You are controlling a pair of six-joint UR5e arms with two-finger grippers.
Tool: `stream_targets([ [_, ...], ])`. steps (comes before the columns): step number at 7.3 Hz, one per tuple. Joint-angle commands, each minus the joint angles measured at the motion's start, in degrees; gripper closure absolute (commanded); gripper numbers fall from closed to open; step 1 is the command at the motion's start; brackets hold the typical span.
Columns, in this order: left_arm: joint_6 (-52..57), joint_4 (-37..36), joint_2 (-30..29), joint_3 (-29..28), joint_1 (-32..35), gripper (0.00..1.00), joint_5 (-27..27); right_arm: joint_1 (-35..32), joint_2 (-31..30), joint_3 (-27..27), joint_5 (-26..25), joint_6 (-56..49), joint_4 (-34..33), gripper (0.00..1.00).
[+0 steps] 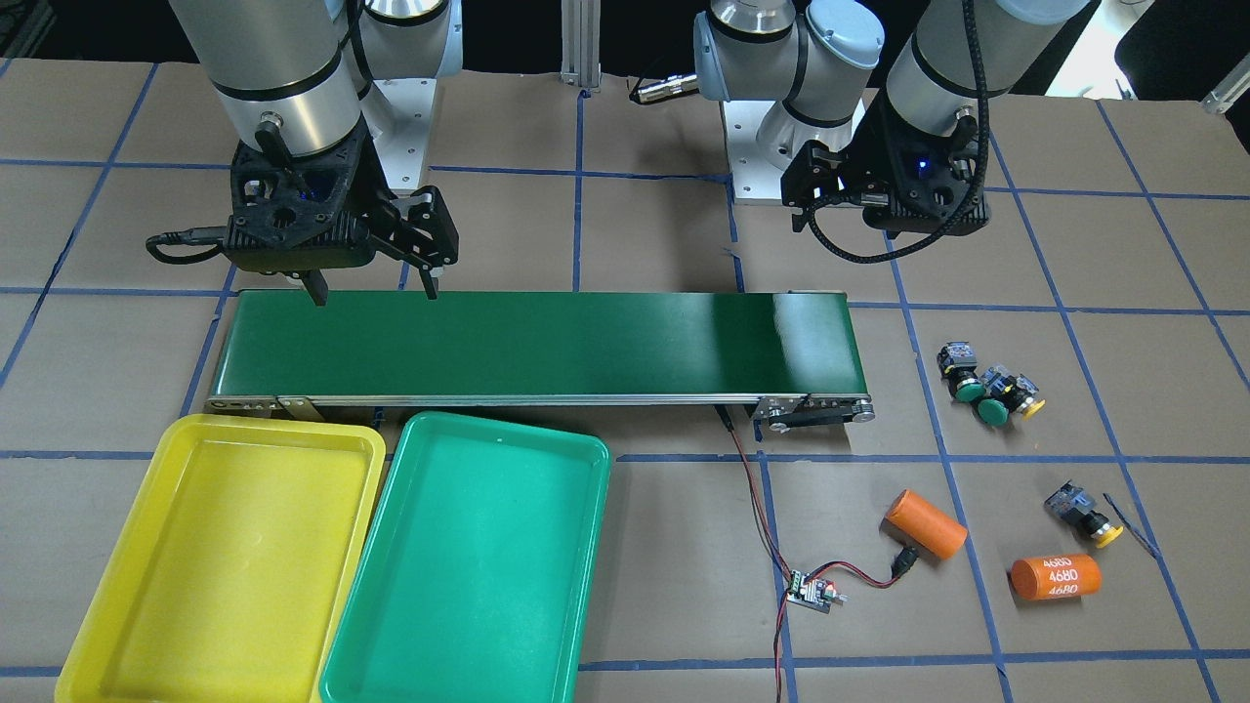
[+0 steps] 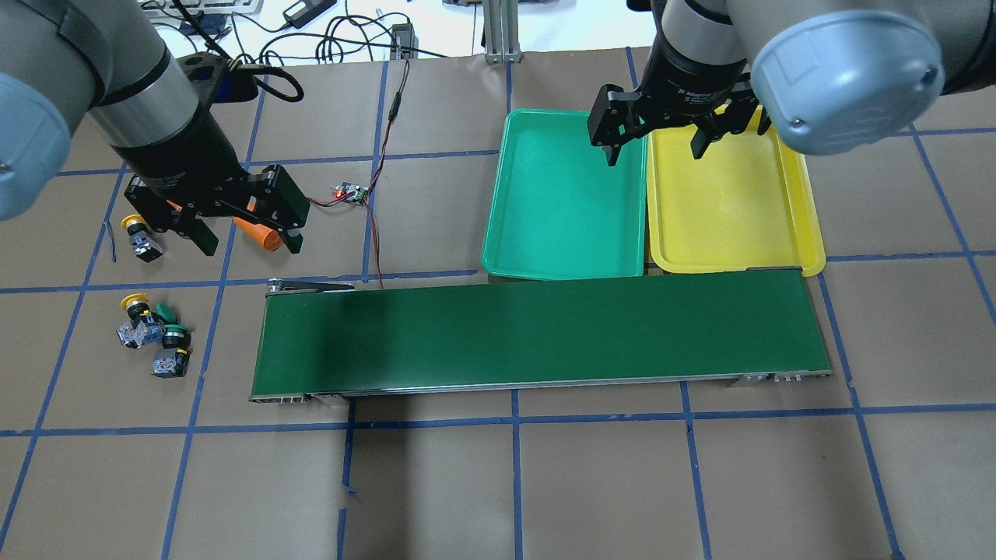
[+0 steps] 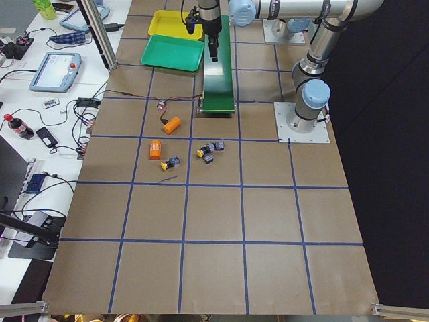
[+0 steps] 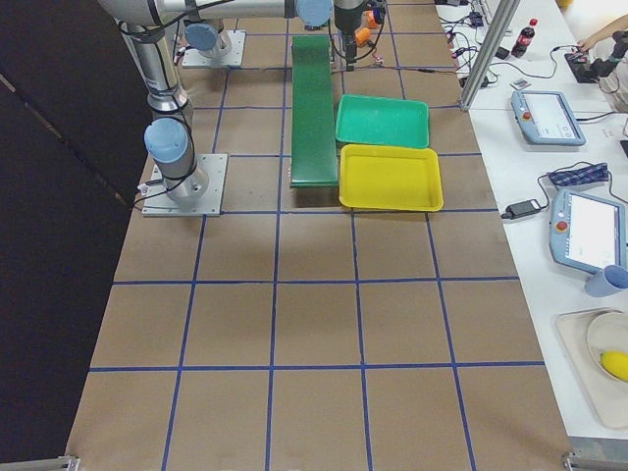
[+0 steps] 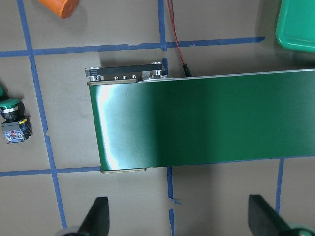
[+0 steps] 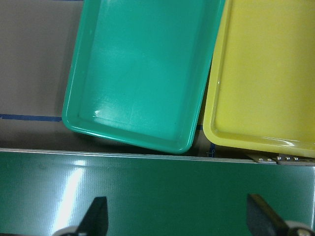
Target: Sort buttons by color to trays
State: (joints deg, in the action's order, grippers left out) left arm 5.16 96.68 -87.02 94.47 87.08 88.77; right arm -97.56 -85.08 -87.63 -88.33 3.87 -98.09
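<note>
Three buttons lie in a cluster (image 1: 991,389) on the brown table past the belt's end: two green-capped, one yellow-capped. Another yellow button (image 1: 1084,513) lies apart, near the orange cylinders. In the left wrist view a green button (image 5: 10,105) sits at the left edge. My left gripper (image 2: 247,239) hangs open and empty near the belt's motor end. The right gripper (image 2: 654,148) is open and empty, above the belt's edge by the green tray (image 2: 564,210). Both trays hold nothing.
A long dark-green conveyor belt (image 1: 537,342) lies between the robot and the trays. Two orange cylinders (image 1: 926,524) (image 1: 1055,576) lie near the buttons. A small circuit board (image 1: 811,591) with red and black wires runs to the belt's motor end.
</note>
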Motion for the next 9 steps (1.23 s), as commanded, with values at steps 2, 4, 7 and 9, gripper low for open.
stream_targets([
  [2,0.8,-0.9,0.9,1.1,-0.6,0.00,0.0,0.0,0.0,0.0,0.0,0.0,0.0,0.00],
  [4,0.6,-1.3,0.9,1.2,-0.5,0.00,0.0,0.0,0.0,0.0,0.0,0.0,0.0,0.00],
  [7,0.8,-1.3,0.5,1.2,-0.5,0.00,0.0,0.0,0.0,0.0,0.0,0.0,0.1,0.00],
  [9,0.9,-2.4,0.0,1.2,-0.5,0.00,0.0,0.0,0.0,0.0,0.1,0.0,0.1,0.00],
])
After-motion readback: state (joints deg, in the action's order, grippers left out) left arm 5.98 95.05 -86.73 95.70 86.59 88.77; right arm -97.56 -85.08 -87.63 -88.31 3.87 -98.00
